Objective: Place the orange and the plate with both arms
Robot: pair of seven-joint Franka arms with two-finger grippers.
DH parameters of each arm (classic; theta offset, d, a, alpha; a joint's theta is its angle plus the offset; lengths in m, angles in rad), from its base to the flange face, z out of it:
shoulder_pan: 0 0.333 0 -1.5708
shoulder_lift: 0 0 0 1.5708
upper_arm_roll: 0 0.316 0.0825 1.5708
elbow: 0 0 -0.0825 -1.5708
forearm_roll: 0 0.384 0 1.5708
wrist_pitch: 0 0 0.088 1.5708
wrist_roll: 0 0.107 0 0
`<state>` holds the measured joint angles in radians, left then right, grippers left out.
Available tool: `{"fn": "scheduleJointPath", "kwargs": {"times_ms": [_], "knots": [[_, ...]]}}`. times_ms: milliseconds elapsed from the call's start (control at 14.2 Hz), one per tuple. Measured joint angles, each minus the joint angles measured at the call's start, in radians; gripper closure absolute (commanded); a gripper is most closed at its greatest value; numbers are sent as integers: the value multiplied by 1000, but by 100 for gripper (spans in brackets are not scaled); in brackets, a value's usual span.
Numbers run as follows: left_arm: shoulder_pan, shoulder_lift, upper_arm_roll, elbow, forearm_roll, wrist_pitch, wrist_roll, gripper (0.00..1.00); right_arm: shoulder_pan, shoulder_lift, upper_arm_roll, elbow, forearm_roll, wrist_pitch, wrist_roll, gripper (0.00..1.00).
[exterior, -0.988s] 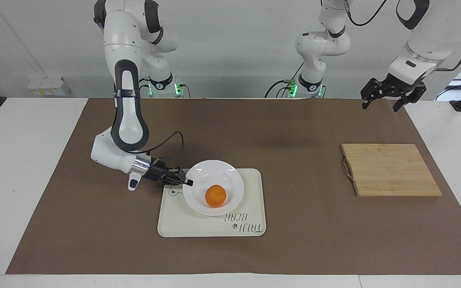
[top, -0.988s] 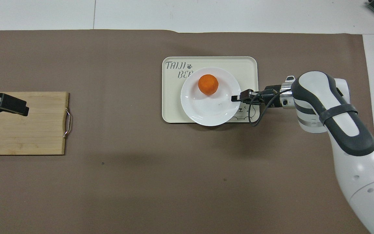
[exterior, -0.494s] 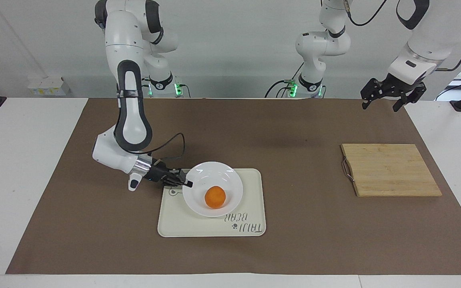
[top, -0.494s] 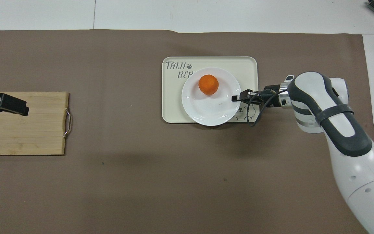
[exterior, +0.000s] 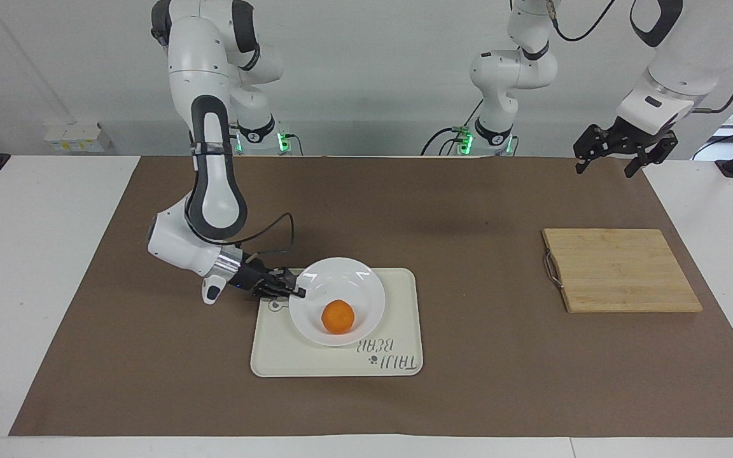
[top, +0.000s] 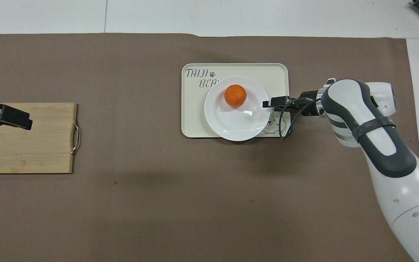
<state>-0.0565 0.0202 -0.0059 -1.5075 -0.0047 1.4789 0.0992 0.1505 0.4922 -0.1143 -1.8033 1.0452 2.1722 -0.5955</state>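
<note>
A brown mat (exterior: 468, 210) covers the white table, bearing a wooden board (exterior: 621, 270) and cream tray (exterior: 398, 299). The plate (exterior: 366, 289) on the tray holds the orange (exterior: 337, 317); the right gripper (exterior: 296, 292) pinches its rim. The left gripper (exterior: 624, 149) waits, fingers spread, over the mat's edge.

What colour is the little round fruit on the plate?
Bright orange. The orange sits on the white plate, clearest in the overhead view.

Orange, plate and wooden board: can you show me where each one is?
orange (exterior: 337, 317), facing view, middle of the fruit.
plate (exterior: 354, 280), facing view, bare white rim.
wooden board (top: 24, 145), overhead view, bare top surface.
</note>
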Motion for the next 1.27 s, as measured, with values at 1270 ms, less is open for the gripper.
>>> {"fn": "scheduleJointPath", "kwargs": {"times_ms": [1270], "knots": [[0,0,1,0,0,0,0,0,-27,-490,-44,46,-869,-385,636,0]]}}
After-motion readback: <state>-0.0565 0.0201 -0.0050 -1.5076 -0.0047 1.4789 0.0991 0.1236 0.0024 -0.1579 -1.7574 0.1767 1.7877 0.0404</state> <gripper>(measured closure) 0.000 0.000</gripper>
